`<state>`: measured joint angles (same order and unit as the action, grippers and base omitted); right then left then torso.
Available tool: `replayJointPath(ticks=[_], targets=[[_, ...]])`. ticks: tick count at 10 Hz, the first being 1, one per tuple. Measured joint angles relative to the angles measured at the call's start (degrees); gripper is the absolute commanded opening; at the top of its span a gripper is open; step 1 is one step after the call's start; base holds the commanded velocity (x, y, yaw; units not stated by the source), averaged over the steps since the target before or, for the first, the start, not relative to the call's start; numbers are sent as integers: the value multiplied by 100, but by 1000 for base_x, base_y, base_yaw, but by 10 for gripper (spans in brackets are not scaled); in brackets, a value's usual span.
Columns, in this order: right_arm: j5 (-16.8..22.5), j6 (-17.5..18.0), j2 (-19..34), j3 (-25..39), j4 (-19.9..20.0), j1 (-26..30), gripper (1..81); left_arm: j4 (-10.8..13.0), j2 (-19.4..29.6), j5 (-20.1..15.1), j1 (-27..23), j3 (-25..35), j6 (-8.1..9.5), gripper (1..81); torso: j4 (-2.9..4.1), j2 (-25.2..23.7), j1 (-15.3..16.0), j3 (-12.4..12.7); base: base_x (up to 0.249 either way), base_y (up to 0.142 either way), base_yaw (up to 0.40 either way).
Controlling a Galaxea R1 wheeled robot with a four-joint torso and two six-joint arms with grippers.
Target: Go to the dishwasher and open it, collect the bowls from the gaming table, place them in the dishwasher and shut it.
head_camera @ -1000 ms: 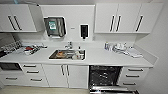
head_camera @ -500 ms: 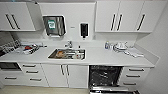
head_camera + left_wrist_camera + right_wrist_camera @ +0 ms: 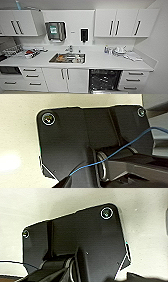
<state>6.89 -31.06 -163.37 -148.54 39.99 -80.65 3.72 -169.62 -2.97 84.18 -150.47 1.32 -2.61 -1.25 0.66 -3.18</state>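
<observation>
Below the white countertop (image 3: 100, 62), right of the steel sink (image 3: 67, 58), the dishwasher (image 3: 105, 79) stood open, its dark inside and wire racks showing between white cabinet doors (image 3: 65, 79) on the left and drawers (image 3: 133, 80) on the right. Its lowered door reached toward the near edge, mostly cut off. That door was probably stiff, fairly heavy and hinged low, best lifted by its front edge or bar handle, which was not visible. Dishes (image 3: 119, 51) sat on the far right of the counter. Whether either gripper was apart or together could not be told. Compared with a second earlier, the kitchen sat slightly lower in the picture, so the camera had moved; nothing in it had.
</observation>
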Motion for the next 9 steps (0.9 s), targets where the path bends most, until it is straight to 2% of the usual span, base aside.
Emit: replayJointPath(ticks=[3,5,7,9], targets=[[-135,4,-243,-474,0,-60,811,0,-63,-11,16,-102,0,811,0,0,0,0,0,0,0],[-207,6,-458,-903,6,-167,811,0,-246,-5,16,-394,0,811,0,0,-2,0,0,0,0],[-135,41,-638,-967,-2,-258,811,0,-444,-2,13,-796,0,811,0,0,-2,0,0,0,0],[-45,69,-657,-981,-294,-317,811,-2,-555,2,13,-923,0,811,0,0,-2,0,0,0,0]])
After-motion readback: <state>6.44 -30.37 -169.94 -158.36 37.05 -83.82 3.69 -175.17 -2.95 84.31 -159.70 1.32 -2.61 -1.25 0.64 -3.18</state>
